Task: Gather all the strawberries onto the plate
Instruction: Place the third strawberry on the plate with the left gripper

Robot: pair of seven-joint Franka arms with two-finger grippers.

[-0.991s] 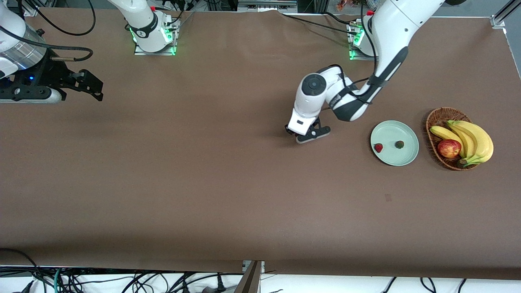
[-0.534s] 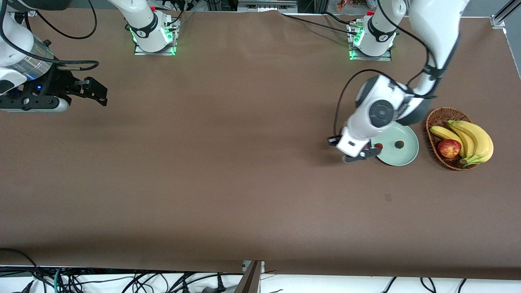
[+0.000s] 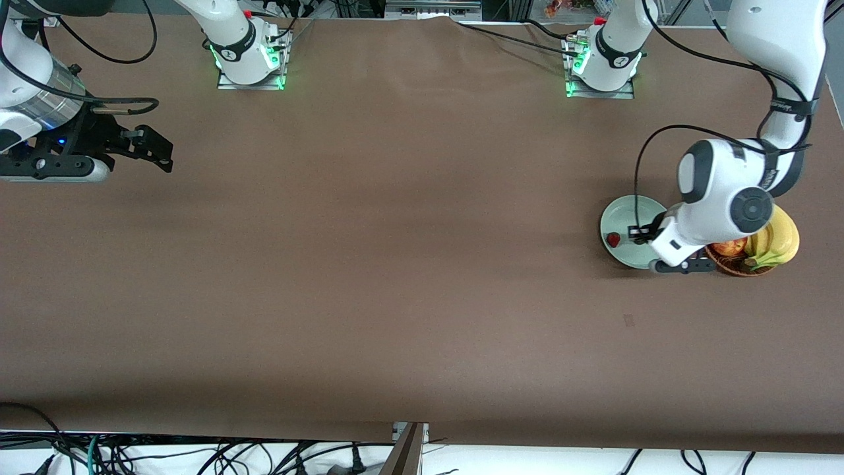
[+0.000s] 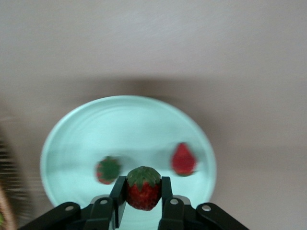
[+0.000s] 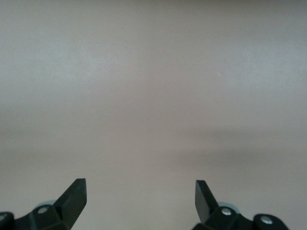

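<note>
- The left gripper [image 4: 143, 207], low in the left wrist view's frame, is clamped on a strawberry [image 4: 143, 188] with the green cap up. It hangs over the plate [image 4: 72, 139], which suggests the berry is about to be let go there.
- In the front view this gripper [image 3: 679, 264] sits at the right of the frame, over the plate's [image 3: 616, 218] edge next to the wicker basket [image 3: 728, 265].
- The plate holds two more strawberries: a red one [image 4: 183, 159] lying on its side and one showing mostly its green cap [image 4: 108, 169]. They are apart from each other, in the lower middle of the wrist frame.
- By that count the held berry is the last of three.
- The basket holds bananas [image 3: 778, 241] and an apple [image 3: 728, 248], half hidden by the arm.
- The right gripper [image 5: 140, 194] waits wide open over bare table at the front view's upper left [image 3: 142, 142].
</note>
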